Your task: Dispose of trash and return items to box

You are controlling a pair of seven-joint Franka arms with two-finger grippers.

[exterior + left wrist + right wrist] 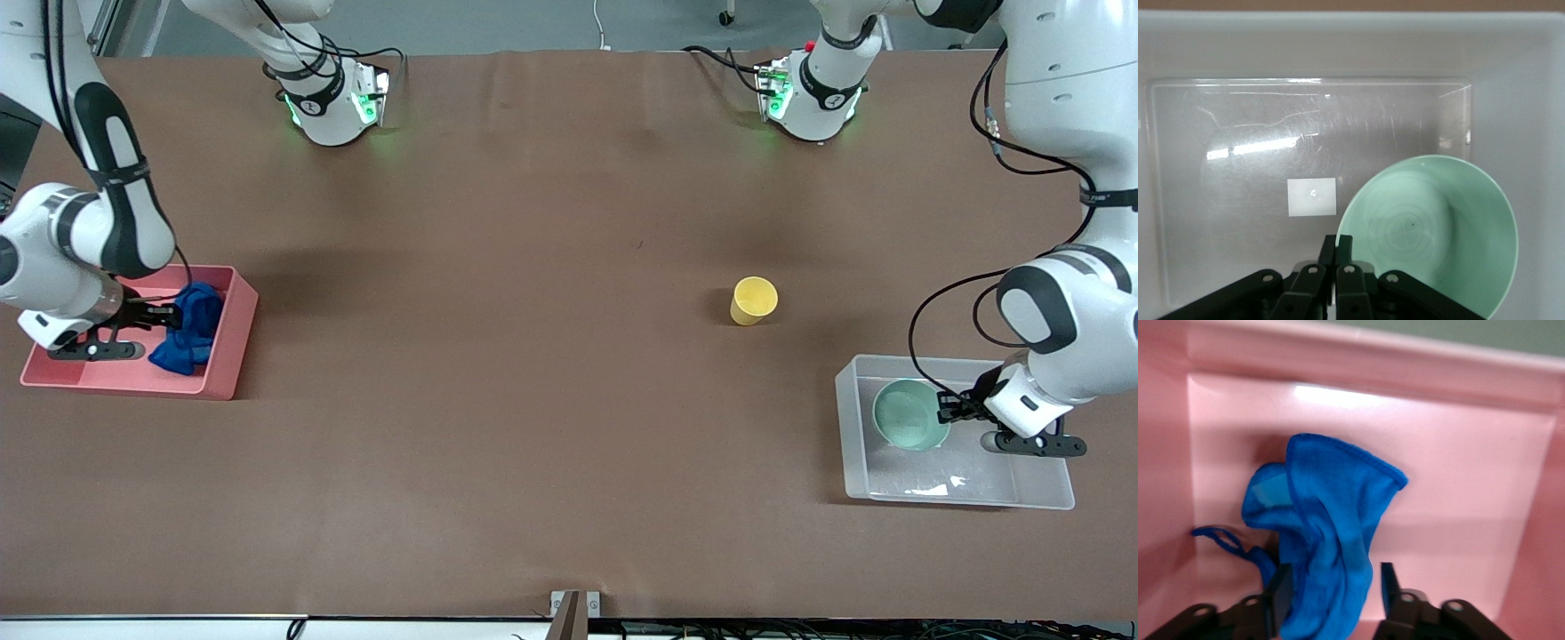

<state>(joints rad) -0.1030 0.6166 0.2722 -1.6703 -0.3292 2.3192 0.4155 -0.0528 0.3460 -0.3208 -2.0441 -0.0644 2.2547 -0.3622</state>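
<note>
The mint-green bowl (907, 415) is inside the clear tub (960, 496) at the left arm's end of the table. My left gripper (948, 410) is shut on the bowl's rim; the left wrist view shows the gripper (1336, 241) pinching the bowl (1431, 227) over the tub's base (1258, 147) with its white label (1312, 197). The blue cloth (189, 331) lies in the pink bin (227, 356). My right gripper (169, 313) is open in the bin, and the cloth (1328, 513) lies loosely between its spread fingers (1333, 577). The yellow cup (754, 300) stands alone on the table.
The pink bin (1458, 487) sits at the right arm's end of the table, the tub at the left arm's end. The brown table (533, 373) stretches between them. A small metal bracket (574, 613) is at the table edge nearest the camera.
</note>
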